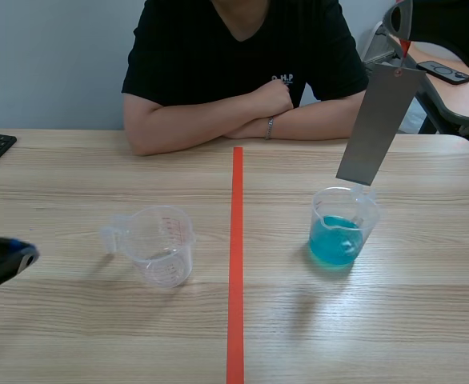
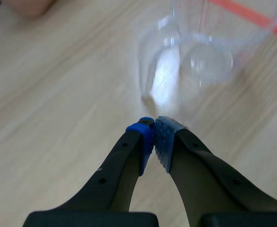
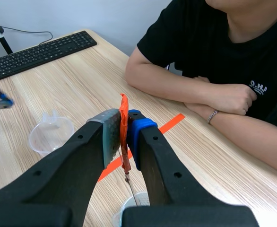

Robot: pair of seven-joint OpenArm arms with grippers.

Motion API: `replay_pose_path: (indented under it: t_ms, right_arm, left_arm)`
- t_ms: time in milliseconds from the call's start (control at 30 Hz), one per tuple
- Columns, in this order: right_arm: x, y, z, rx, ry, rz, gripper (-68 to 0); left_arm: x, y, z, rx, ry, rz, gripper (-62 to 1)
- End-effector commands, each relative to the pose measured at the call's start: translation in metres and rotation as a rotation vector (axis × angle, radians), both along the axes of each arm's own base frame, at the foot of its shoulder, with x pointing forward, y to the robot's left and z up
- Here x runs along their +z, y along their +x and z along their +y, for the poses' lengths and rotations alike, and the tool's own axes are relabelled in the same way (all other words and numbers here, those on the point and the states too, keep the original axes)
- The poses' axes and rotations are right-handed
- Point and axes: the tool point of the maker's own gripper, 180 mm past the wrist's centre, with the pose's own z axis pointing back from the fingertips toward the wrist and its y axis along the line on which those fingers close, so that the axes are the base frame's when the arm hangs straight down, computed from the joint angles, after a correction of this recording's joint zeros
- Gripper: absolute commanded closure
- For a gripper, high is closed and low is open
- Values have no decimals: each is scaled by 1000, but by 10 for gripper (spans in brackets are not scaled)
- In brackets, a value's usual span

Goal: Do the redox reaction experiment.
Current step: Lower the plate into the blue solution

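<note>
2 arms | right gripper (image 1: 403, 38) high, pinching strip (image 1: 376, 128) over beaker (image 1: 340, 234) | left gripper (image 2: 153, 124) low, closed empty

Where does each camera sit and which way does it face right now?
Scene view: between the arms, facing across the table to the person; left gripper low, right gripper raised, holding the metal strip.
Left wrist view: low, behind its shut gripper, facing the empty beaker.
Right wrist view: high, looking down past its gripper, shut on the strip's orange tag.
Shared: all three show the empty beaker.
</note>
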Motion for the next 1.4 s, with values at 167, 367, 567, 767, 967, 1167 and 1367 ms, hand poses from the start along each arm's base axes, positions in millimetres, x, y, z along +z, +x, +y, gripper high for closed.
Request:
replay_pose_path:
  t_ms: [167, 367, 567, 767, 967, 1167, 1367]
  right_arm:
    - [6, -1, -2, -3, -5, -30, -15]
    - [4, -1, -2, -3, -1, -28, -15]
    - [-4, 1, -1, -11, 3, -13, -15]
    - [-17, 8, -7, -42, 5, 10, -15]
    - [-35, 12, -6, -55, 22, 41, -15]
    - [-53, 15, 0, -59, 10, 50, -15]
    - [-75, 19, 0, -79, 0, 66, -15]
  left_arm:
    - [-1, -60, 19, 96, 21, -71, -40]
    - [0, -116, 20, 132, 105, -120, -40]
    - [-3, -161, -4, 137, 160, -113, -40]
    - [-1, -183, -13, 165, 165, -95, -40]
    - [-2, -190, -14, 164, 166, -74, -40]
    - [-2, -189, -14, 164, 166, -75, -40]
    - [-2, -189, -14, 164, 165, -76, -40]
